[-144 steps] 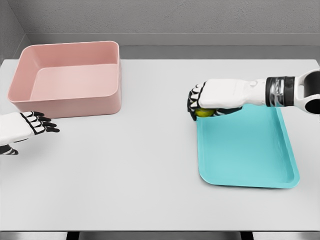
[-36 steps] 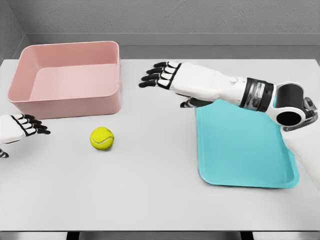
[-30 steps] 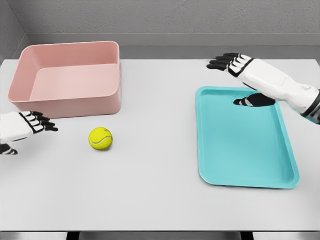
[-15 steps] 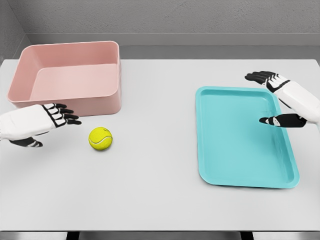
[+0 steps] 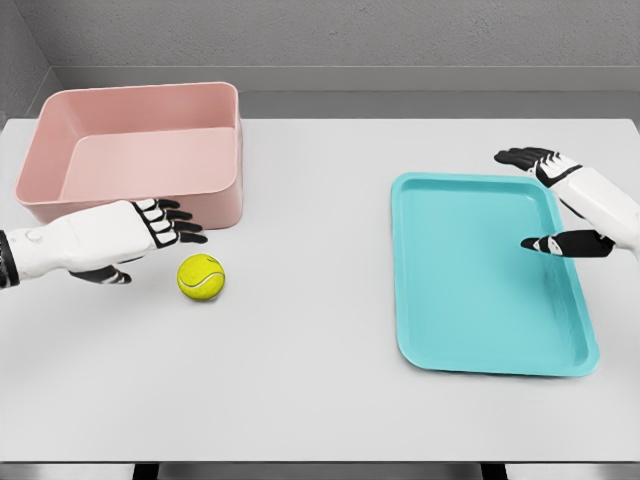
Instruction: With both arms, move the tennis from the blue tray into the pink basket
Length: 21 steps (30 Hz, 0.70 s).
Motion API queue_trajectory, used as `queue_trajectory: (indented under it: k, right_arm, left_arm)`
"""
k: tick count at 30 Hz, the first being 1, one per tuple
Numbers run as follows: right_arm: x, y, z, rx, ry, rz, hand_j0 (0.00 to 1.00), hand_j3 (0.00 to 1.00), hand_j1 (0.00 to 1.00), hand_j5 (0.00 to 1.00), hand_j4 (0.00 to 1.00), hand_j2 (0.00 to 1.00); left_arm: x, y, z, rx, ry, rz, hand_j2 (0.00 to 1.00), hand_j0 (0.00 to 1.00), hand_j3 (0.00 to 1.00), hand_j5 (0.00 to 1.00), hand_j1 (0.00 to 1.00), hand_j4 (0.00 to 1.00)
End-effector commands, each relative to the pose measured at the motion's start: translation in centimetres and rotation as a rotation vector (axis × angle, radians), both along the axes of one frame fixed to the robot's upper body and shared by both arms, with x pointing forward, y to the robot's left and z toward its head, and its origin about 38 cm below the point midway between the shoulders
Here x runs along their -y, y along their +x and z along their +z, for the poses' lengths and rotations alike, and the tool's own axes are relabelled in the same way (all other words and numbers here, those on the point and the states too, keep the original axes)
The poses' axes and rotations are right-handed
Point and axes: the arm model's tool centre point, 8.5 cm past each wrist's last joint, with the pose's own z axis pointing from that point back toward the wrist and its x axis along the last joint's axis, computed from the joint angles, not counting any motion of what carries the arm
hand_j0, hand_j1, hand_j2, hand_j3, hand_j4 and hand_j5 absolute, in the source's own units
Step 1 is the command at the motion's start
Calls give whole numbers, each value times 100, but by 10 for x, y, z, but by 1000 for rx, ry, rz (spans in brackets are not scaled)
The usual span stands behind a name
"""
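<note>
both arms are cut off at the picture's edges, so only forearms and hands show. the left robot hand (image 5: 150,228) has its fingers spread, holding nothing, just beside the tennis ball (image 5: 201,277) without touching it. the ball sits on the pale grey counter (image 5: 310,400), in front of the pink basket (image 5: 140,205). the right robot hand (image 5: 560,200) hangs open over the blue tray (image 5: 480,350)'s far right edge. a grey wall runs behind.
</note>
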Motion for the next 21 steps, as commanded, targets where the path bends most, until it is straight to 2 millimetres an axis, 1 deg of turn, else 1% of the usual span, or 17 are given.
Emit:
queue_trajectory:
  k: [1,2,7,10,14,18,21]
  right_arm:
    - [0,0,0,-1,9,0,100,100,100,100,100,100]
    - [0,0,0,-1,9,0,100,100,100,100,100,100]
    - [0,0,1,0,9,0,100,100,100,100,100,100]
    - [0,0,1,0,7,0,100,100,100,100,100,100]
    - [0,0,0,-1,7,1,100,100,100,100,100,100]
    - [0,1,1,1,7,1,100,100,100,100,100,100]
    - [0,1,1,0,8,-1,100,100,100,100,100,100]
  left_arm:
    - [14,-2,-12,-26,-10,-30,100,100,100,100,100,100]
    - [21,0,-13,-26,-13,-45,100,100,100,100,100,100]
    - [31,4,-13,-20,-9,-69,100,100,100,100,100,100]
    - [31,3,-13,-21,-6,-72,100,100,100,100,100,100]
    - [38,6,-16,-26,-2,-90,100,100,100,100,100,100]
    - [44,6,-20,-31,-1,-102,100,100,100,100,100,100]
    - [44,5,-25,-45,7,-102,100,100,100,100,100,100]
